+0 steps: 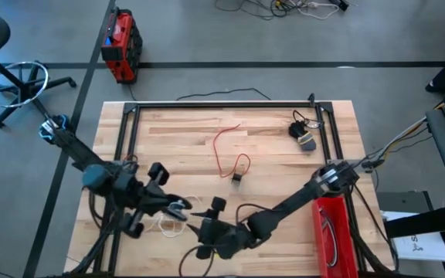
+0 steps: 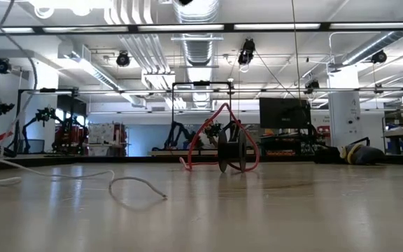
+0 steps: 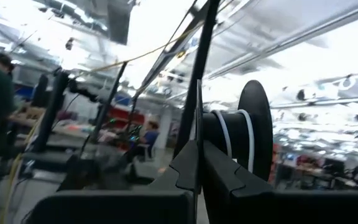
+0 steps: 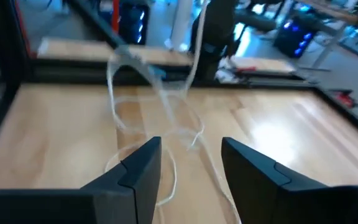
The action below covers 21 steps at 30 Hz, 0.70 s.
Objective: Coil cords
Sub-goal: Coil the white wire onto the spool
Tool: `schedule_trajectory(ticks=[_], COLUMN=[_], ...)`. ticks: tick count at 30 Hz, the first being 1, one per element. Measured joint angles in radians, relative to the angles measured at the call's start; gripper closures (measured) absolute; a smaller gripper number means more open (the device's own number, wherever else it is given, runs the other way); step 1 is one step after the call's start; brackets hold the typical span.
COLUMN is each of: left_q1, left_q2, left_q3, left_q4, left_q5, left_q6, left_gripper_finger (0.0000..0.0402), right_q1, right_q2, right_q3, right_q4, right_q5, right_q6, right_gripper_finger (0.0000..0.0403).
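Observation:
My left gripper [image 1: 180,206] hovers at the table's near left, shut on a small black spool [image 3: 253,130] with turns of the white cord [image 3: 224,134] around its core. The rest of the white cord [image 1: 164,224] lies in loose loops on the wood. My right gripper [image 1: 205,228] is just to the right of it, open. Its fingers stand either side of the cord's strands [image 4: 166,124], which rise toward the left gripper. A red cord [image 1: 224,147] loops at mid-table by a dark spool [image 1: 237,178]. The black cord [image 1: 304,135] lies bundled at the far right. My left gripper pinches a thin black flange of the spool [image 3: 199,118] edge-on between its two shut fingers [image 3: 185,168]. The spool's core and other flange stick out to one side of the fingers. The spool is lifted clear of the table, and white cord trails down from it.
Black frame rails [image 1: 222,104] run along the table's far edge and both sides. A red box [image 1: 332,232] lies at the near right by the right arm. On the floor beyond the table stand a red case [image 1: 120,46] and a stool [image 1: 18,81].

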Motion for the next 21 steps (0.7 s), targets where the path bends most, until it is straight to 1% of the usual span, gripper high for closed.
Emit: schedule_trajectory(ticks=[3, 5, 7, 10, 12, 14, 17, 19, 21], left_q1=[-0.028, -0.042, -0.055, -0.068, -0.071, -0.071, -0.070, -0.070, -0.070], left_q2=[-0.020, -0.027, -0.030, -0.030, -0.027, -0.025, -0.022, -0.022, -0.022], left_q3=[0.027, 0.049, 0.074, 0.112, 0.135, 0.158, 0.184, 0.193, 0.199], left_q4=[0.000, -0.005, -0.024, -0.067, -0.082, -0.100, -0.124, -0.128, -0.128], left_q5=[0.010, 0.014, 0.015, 0.015, 0.016, 0.015, 0.015, 0.015, 0.015], left_q6=[0.029, 0.050, 0.067, 0.093, 0.103, 0.110, 0.131, 0.140, 0.152], left_gripper_finger=[0.0401, 0.0401, 0.0401, 0.0401, 0.0401, 0.0401, 0.0401, 0.0401, 0.0401], right_q1=[-0.031, -0.052, -0.069, -0.088, -0.099, -0.112, -0.128, -0.132, -0.134], right_q2=[0.043, 0.067, 0.084, 0.091, 0.091, 0.091, 0.092, 0.092, 0.092], right_q3=[0.000, 0.000, 0.000, 0.000, 0.000, 0.002, 0.014, 0.024, 0.031], right_q4=[0.030, 0.073, 0.126, 0.214, 0.286, 0.345, 0.368, 0.367, 0.368], right_q5=[-0.083, -0.118, -0.125, -0.138, -0.192, -0.261, -0.364, -0.389, -0.389], right_q6=[-0.033, -0.035, -0.065, -0.170, -0.241, -0.278, -0.277, -0.261, -0.252], right_gripper_finger=[0.0238, 0.0239, 0.0242, 0.0248, 0.0253, 0.0257, 0.0262, 0.0263, 0.0262])
